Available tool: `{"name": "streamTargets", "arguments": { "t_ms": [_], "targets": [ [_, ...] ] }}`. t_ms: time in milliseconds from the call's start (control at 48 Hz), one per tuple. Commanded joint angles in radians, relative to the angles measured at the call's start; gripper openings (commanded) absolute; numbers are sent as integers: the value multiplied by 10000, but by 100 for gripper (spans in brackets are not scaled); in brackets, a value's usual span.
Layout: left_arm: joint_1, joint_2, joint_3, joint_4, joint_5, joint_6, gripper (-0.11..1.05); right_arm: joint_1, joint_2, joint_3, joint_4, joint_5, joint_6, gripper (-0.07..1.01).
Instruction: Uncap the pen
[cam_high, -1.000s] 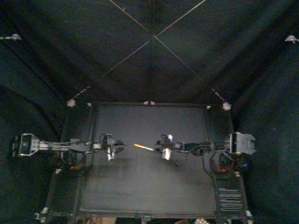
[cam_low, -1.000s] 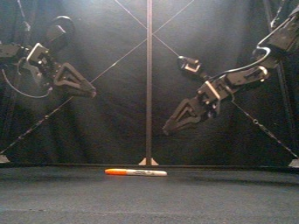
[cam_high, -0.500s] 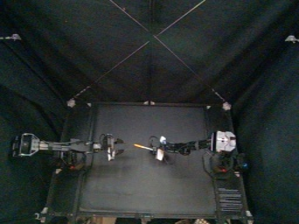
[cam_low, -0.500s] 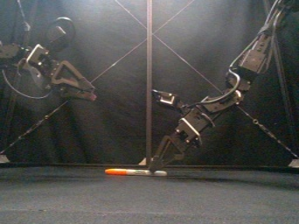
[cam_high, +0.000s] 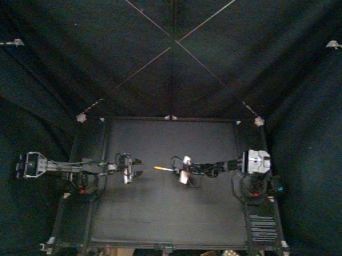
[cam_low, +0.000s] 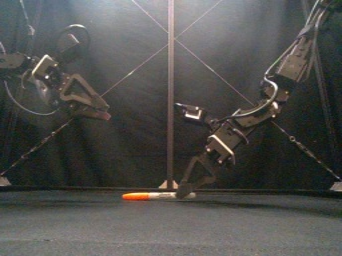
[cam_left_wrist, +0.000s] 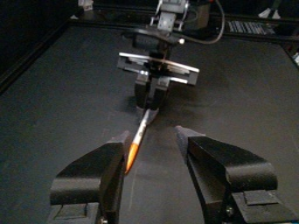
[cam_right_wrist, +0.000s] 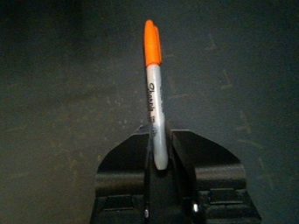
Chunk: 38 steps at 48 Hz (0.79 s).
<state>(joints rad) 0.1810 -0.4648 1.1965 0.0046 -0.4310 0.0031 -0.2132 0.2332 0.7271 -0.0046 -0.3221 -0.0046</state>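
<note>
Pen (cam_low: 151, 196) lies flat on bench (cam_high: 160, 212), mid-bench, roughly centred between the two arms. Orange cap (cam_right_wrist: 151, 39) is on and points toward the left arm's side; the pale barrel with black print points to the right arm. Right tool (cam_low: 189, 189) is down at bench level, jaws closed tight on the barrel end of the pen, cap end free. Left tool (cam_low: 104, 110) hangs above the bench off to the left, well apart from the pen, jaws spread wide, holding nothing. In the left wrist view the pen (cam_left_wrist: 138, 140) runs lengthwise past the open jaws toward the right tool (cam_left_wrist: 149, 85).
</note>
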Motion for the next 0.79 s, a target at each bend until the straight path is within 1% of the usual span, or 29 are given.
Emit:
{"name": "streamTargets", "arguments": {
  "t_ms": [21,83,146,208,354,375,396,479,583,708,792],
  "targets": [
    [0,399,-537,77,383,15,83,46,-1289,61,-153,138,-15,51],
    [0,660,-752,153,721,15,83,92,-1687,153,-276,261,15,51],
    [-46,890,-966,245,997,15,83,215,-2056,215,-368,383,46,51],
    [-77,1181,-1197,291,1166,15,83,337,-2301,261,-414,445,77,51],
    [-92,1810,-1626,430,1289,15,83,583,-2424,307,-445,491,77,51],
    [-92,1887,-1687,476,1289,31,83,629,-2424,307,-445,491,92,51],
    [-107,2025,-1779,537,1304,15,83,644,-2424,307,-445,491,92,51],
    [-107,2362,-1994,706,1304,15,83,721,-2408,307,-445,506,107,51],
    [-123,2838,-2301,782,1411,15,83,798,-2408,307,-430,506,107,51],
    [-123,3252,-2623,798,1733,15,83,813,-2408,322,-430,506,123,51],
    [-123,3497,-2853,782,2071,15,83,813,-2408,307,-430,506,107,51]
  ]
}}
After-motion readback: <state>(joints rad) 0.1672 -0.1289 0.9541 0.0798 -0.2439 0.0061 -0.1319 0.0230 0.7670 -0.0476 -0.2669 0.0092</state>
